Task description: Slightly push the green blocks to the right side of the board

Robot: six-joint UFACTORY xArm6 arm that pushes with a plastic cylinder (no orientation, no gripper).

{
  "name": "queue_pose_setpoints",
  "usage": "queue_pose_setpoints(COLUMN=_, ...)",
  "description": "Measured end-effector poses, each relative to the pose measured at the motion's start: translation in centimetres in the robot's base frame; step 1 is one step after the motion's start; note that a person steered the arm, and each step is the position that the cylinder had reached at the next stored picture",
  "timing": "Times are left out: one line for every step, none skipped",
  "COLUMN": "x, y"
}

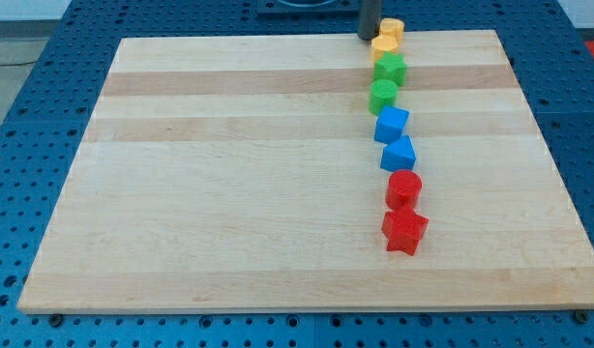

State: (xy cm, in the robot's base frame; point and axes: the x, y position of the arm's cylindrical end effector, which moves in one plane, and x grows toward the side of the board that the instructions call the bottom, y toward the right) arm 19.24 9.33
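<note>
My tip point(369, 37) at board's point(229, 193) top edge, just left of yellow blocks point(387, 39), no gripper to open or close; two green blocks point(387, 81) directly below, in column above blue, red; probably tip positioned for rightward push

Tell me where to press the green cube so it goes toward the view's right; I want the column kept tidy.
No grip is possible, only a push. Set my tip against the left face of the green cube and come from the view's left. That face is probably the safest: open board lies beside it, while the yellow block and green cylinder crowd its top and bottom.
</note>
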Motion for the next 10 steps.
queue_pose_setpoints(x=0.1, y=-0.8)
queue_pose_setpoints(x=0.0, y=-1.0)
queue_pose_setpoints(x=0.0, y=-0.5)
queue_pose_setpoints(x=0.0, y=-1.1)
queue_pose_setpoints(x=2.6, y=-3.5)
queue_pose_setpoints(x=6.6, y=-5.1)
queue_pose_setpoints(x=7.9, y=-5.1)
queue_pose_setpoints(x=7.7, y=-4.6)
queue_pose_setpoints(x=6.8, y=-3.7)
queue_pose_setpoints(x=6.7, y=-2.8)
